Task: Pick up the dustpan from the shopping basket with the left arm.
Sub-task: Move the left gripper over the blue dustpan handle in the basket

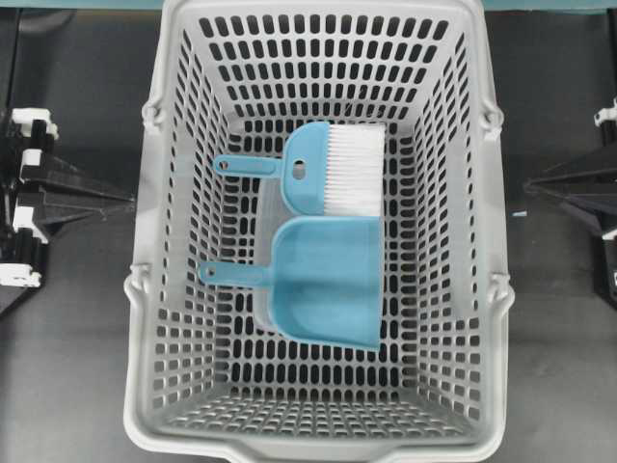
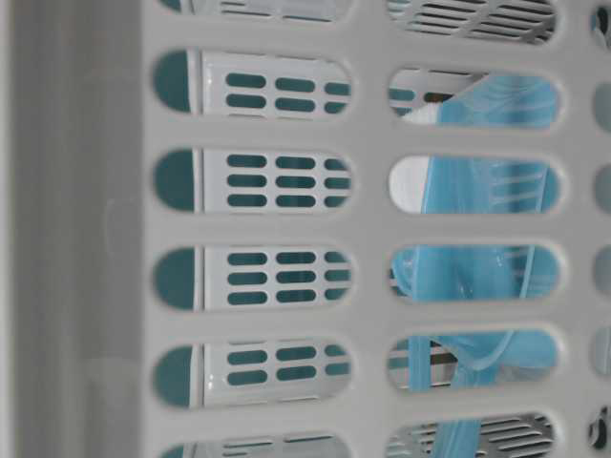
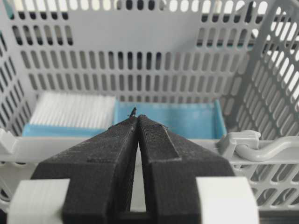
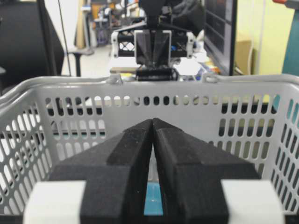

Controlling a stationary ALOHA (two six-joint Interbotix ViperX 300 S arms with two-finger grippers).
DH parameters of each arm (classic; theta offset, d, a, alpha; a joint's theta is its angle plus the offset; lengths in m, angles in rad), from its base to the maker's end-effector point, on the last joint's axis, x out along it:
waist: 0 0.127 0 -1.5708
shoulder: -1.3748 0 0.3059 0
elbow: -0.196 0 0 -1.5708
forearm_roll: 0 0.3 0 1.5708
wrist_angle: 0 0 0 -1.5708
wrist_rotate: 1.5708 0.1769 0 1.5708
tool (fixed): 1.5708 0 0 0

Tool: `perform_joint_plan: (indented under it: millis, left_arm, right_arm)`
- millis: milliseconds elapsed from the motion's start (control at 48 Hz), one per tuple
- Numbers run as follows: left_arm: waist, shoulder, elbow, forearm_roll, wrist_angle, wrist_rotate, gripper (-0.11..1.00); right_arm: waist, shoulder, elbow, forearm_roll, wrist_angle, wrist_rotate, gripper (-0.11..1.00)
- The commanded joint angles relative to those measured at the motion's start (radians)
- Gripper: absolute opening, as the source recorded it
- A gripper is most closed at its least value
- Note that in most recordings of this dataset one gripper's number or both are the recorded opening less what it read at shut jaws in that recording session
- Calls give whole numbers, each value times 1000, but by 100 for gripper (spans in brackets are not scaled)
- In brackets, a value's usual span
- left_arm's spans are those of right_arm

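Observation:
The light blue dustpan lies flat on the floor of the grey shopping basket, with its thin handle pointing left. In the left wrist view the dustpan shows beyond the basket's near rim. My left gripper is outside the basket's left wall, shut and empty; its tips meet. My right gripper is outside the right wall, shut and empty. Blue plastic shows through the wall slots in the table-level view.
A blue hand brush with white bristles lies just behind the dustpan, its handle also pointing left; it shows in the left wrist view. The basket's folded handle hinge sits on the near rim. The left arm faces the right wrist camera.

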Motion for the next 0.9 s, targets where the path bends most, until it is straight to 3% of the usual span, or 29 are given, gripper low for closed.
perform_joint_plan:
  millis: [0,83,313,479,688,875]
  left_arm:
    - [-5,6,-77,43,60,-21,6]
    - [-6,21,-156,43,172,-35,0]
    - [-25,147,-413,43,500,-37,0]
    - [-54,318,-618,43,767,-32,0]
    - [-69,532,-842,43,1065,-26,0]
    - [-71,678,-983,43,1233,-26,0]
  right_arm:
    - [-2,6,-17,2,-6,6,0]
    - [-5,-2,-15,15,3,6,0]
    - [-6,-34,-18,18,94,6,-1]
    - [-6,-58,-28,20,213,25,-1]
    - [-9,-92,-34,20,273,43,-1]
    - [-12,-109,-35,20,276,43,-1]
